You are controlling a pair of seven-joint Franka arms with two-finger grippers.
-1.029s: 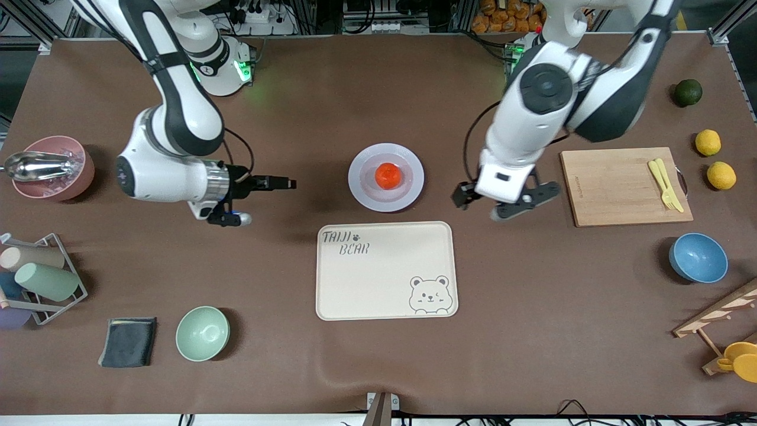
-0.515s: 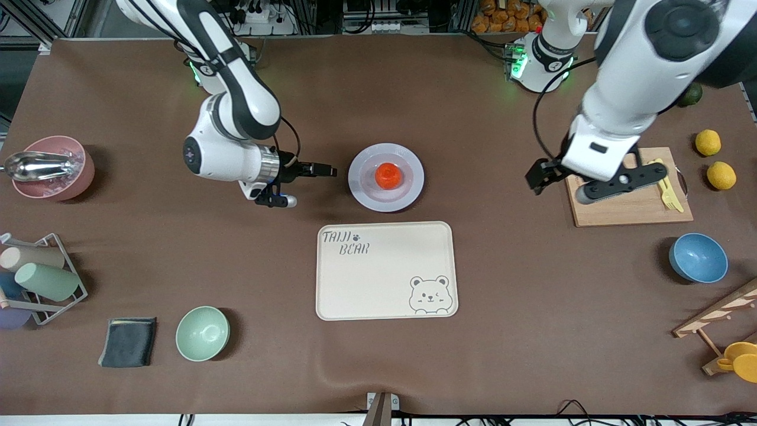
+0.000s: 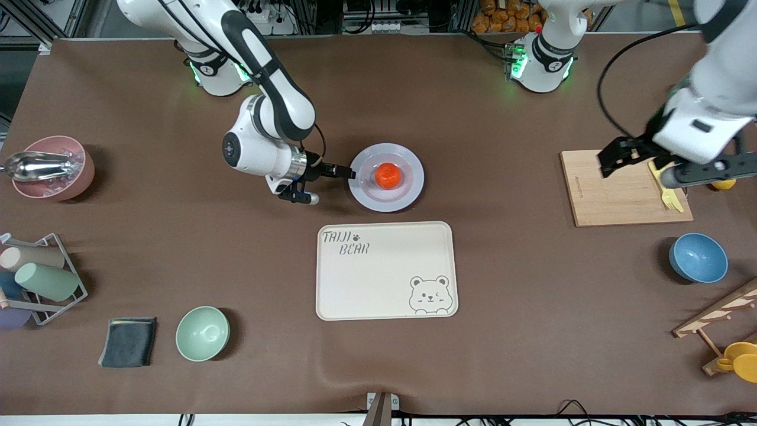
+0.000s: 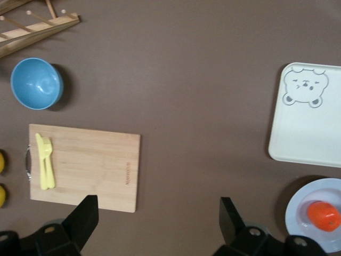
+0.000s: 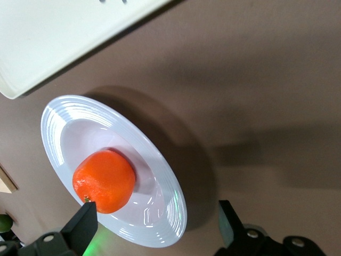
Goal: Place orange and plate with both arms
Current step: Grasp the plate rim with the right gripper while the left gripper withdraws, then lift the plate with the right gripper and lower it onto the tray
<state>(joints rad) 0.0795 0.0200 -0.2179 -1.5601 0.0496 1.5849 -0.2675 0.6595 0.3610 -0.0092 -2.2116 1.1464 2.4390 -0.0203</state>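
Orange: the orange (image 3: 388,176) sits in the well of the plate (image 3: 414,190), roughly centred; the right wrist view shows it (image 5: 103,181) resting on the dish floor, clear of the ridged rim (image 5: 165,192).
Plate: flat on the brown table mat (image 3: 378,106), a little farther from the front camera than the cream bear-printed tray (image 3: 355,284), with a strip of bare mat between them. Since the fruit is already on it, the remaining job looks like carrying the loaded plate onto the tray.
Right gripper: the right gripper (image 3: 348,173) is low at the plate's edge on the right arm's side, pointed down at a slant toward the rim. Its fingers are parted and hold nothing; in its wrist view one dark finger (image 5: 81,226) shows by the orange and the other (image 5: 230,221) over bare mat, so the rim seems to lie between them, though contact is hard to judge. A slanted approach from above suits pinching a shallow rim.
Left gripper: the left gripper (image 3: 641,160) hangs over the wooden cutting board (image 3: 615,189) toward the left arm's end, well apart from the plate. Its fingers are spread and empty; the yellow cutlery (image 4: 45,161) lies on the board below. This arm appears to be moving out of the way.
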